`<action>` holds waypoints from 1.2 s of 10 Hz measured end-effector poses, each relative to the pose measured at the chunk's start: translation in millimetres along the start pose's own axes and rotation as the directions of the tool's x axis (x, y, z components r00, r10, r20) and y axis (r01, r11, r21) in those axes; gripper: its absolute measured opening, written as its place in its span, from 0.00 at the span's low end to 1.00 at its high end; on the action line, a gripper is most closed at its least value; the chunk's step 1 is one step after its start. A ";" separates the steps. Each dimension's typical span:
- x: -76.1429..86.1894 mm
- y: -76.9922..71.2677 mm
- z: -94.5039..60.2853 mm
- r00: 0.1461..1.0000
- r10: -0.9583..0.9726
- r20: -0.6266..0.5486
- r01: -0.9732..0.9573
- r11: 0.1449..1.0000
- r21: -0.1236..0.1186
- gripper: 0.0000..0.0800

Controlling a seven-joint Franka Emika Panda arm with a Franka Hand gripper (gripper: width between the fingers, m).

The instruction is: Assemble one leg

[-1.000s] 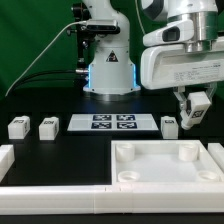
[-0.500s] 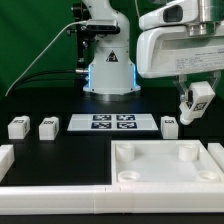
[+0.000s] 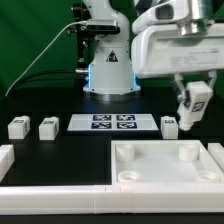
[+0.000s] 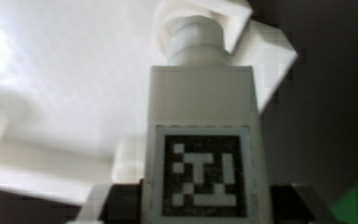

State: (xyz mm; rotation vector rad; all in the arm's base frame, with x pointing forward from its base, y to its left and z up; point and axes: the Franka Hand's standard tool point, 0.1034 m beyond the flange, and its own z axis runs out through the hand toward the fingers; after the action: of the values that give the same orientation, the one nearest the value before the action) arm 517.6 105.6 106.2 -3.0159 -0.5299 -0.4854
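Observation:
My gripper [image 3: 191,112] is shut on a white leg [image 3: 190,110] with a black-and-white tag. It holds the leg tilted in the air, above the far right part of the large white tray-like piece [image 3: 166,163]. In the wrist view the leg [image 4: 201,120] fills the middle, tag toward the camera, gripped between the dark fingers [image 4: 126,200]; the tray-like piece [image 4: 51,90] lies beneath. Three more legs lie on the table: two at the exterior view's left [image 3: 17,127] [image 3: 47,127] and one at the right [image 3: 169,125].
The marker board [image 3: 113,123] lies at mid table before the robot base [image 3: 108,70]. White rails run along the front edge [image 3: 50,198] and at the left [image 3: 5,155].
The gripper with the leg has shifted slightly toward the exterior view's left and a little up. The legs on the table have not moved.

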 end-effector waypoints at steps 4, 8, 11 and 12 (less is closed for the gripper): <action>42.4 22.1 2.1 1.000 -0.020 -0.022 0.020 1.000 -0.006 0.37; 49.8 26.8 3.6 0.999 -0.022 -0.036 0.021 1.000 -0.010 0.37; 51.8 30.1 3.3 0.996 -0.027 -0.090 0.025 0.999 -0.026 0.37; 49.0 29.7 4.9 0.997 -0.010 -0.079 0.009 1.000 -0.021 0.37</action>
State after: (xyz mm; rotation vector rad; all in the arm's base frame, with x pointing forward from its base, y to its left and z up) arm 572.9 94.1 117.2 -2.9998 -0.5374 -0.6124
